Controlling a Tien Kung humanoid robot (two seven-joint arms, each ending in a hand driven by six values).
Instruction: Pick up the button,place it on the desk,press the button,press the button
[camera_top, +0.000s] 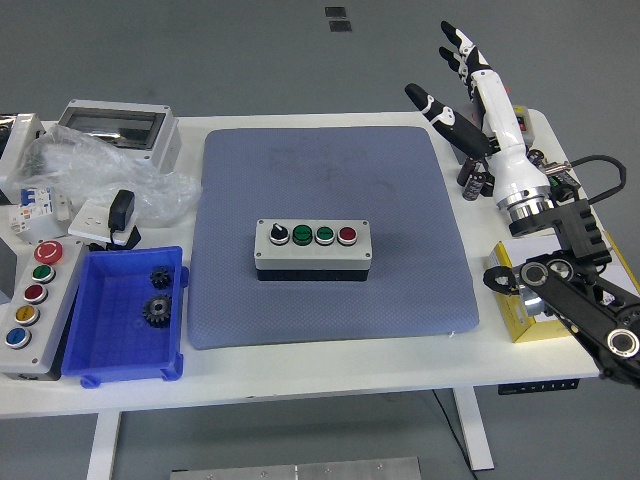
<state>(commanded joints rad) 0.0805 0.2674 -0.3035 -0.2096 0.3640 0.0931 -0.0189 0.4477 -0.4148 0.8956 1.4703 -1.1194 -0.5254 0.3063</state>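
Note:
A grey button box (313, 248) lies in the middle of the blue mat (330, 290). Its top carries a black knob, two green buttons and a red button (347, 235). My right hand (462, 85), white with black fingertips, is raised above the table's far right corner, well away from the box. Its fingers are spread and hold nothing. The left arm does not show.
A blue bin (125, 330) with two gears sits at the front left. Beside it lies a grey panel with coloured buttons (32, 305). Plastic wrap, a black adapter (121, 212) and a grey enclosure (115, 128) crowd the back left. A yellow block (530, 318) lies under my right arm.

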